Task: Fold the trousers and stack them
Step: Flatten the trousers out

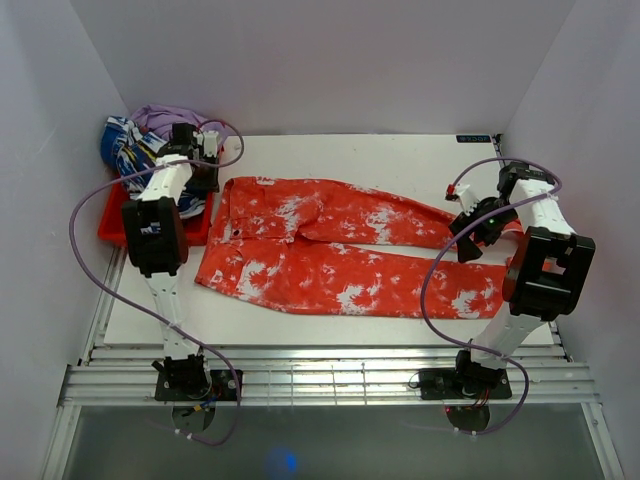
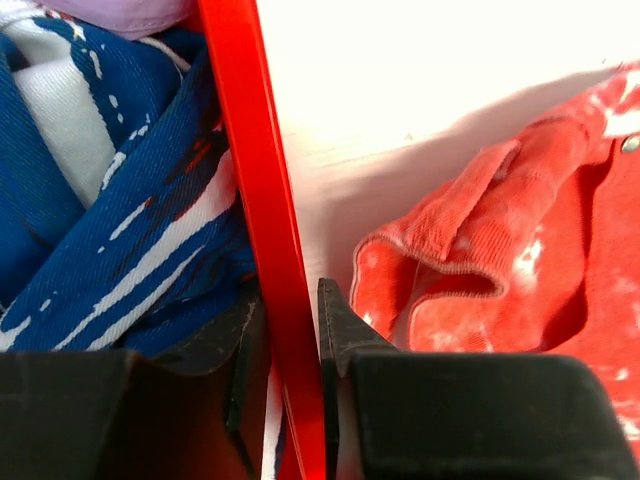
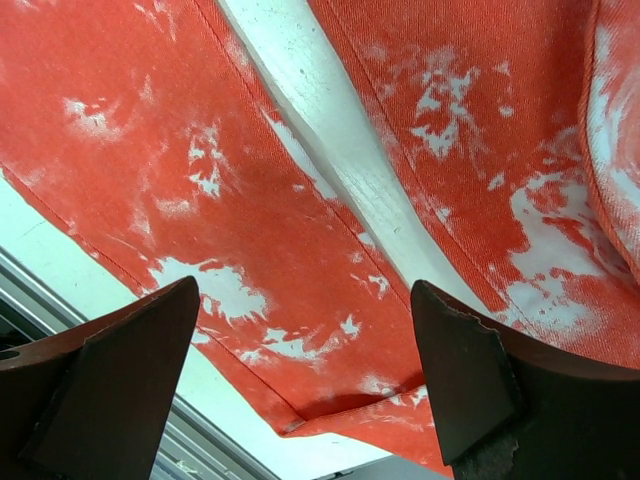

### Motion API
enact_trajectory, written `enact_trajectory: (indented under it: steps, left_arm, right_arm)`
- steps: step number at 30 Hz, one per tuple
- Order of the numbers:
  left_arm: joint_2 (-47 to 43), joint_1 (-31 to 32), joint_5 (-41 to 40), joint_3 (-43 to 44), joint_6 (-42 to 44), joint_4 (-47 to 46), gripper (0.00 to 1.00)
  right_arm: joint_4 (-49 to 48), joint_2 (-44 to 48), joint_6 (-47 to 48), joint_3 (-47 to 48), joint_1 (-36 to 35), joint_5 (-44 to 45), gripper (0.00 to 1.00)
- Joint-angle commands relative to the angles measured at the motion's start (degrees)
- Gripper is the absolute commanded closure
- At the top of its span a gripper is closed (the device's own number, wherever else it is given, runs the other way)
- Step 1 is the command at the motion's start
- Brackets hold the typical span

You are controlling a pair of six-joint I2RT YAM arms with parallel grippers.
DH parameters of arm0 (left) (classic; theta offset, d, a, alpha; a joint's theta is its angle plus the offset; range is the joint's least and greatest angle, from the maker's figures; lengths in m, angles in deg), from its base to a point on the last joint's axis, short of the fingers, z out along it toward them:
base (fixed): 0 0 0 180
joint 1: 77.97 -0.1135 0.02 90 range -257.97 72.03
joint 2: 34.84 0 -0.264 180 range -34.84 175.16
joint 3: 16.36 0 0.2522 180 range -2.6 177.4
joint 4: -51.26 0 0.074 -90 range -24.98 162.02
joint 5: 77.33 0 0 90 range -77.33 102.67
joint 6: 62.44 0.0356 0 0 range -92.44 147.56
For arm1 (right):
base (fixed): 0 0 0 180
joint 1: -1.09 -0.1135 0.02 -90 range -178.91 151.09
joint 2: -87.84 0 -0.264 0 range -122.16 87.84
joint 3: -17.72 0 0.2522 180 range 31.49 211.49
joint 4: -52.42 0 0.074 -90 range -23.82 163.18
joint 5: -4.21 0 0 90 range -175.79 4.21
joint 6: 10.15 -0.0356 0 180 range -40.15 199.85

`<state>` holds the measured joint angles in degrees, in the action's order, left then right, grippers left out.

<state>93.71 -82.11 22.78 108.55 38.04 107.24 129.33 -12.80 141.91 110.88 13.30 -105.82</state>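
Note:
The orange-red tie-dye trousers (image 1: 340,250) lie flat on the white table, waistband at the left, both legs running right. My left gripper (image 1: 203,183) sits at the waistband's left, at the red tray. In the left wrist view its jaws (image 2: 290,320) stand narrow on either side of the red tray's rim (image 2: 245,150), with the waistband corner (image 2: 530,230) just to the right. My right gripper (image 1: 466,232) hovers open over the leg ends. The right wrist view shows both legs (image 3: 180,170) below its open, empty gripper (image 3: 305,330).
The red tray (image 1: 110,228) at the far left holds a blue-and-white garment (image 1: 125,150) and a purple garment (image 1: 165,118). A strip of bare table (image 3: 330,130) shows between the legs. Metal rails (image 1: 330,375) run along the near edge. White walls enclose the table.

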Motion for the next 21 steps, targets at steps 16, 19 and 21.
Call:
enact_trajectory:
  steps: [16, 19, 21]
  left_arm:
    - [-34.9, 1.3, 11.6, -43.6, 52.8, -1.7, 1.00]
    - [-36.7, 1.3, 10.9, -46.5, 63.8, -1.6, 1.00]
    - [-35.7, 1.0, 10.2, -45.7, 67.1, -0.7, 1.00]
  right_arm:
    - [1.4, 0.3, -0.9, 1.6, -1.5, -3.3, 0.09]
    - [1.3, 0.4, -0.9, 1.7, -1.9, -3.1, 0.09]
    - [1.4, 0.4, -0.9, 1.7, -1.9, -2.9, 0.09]
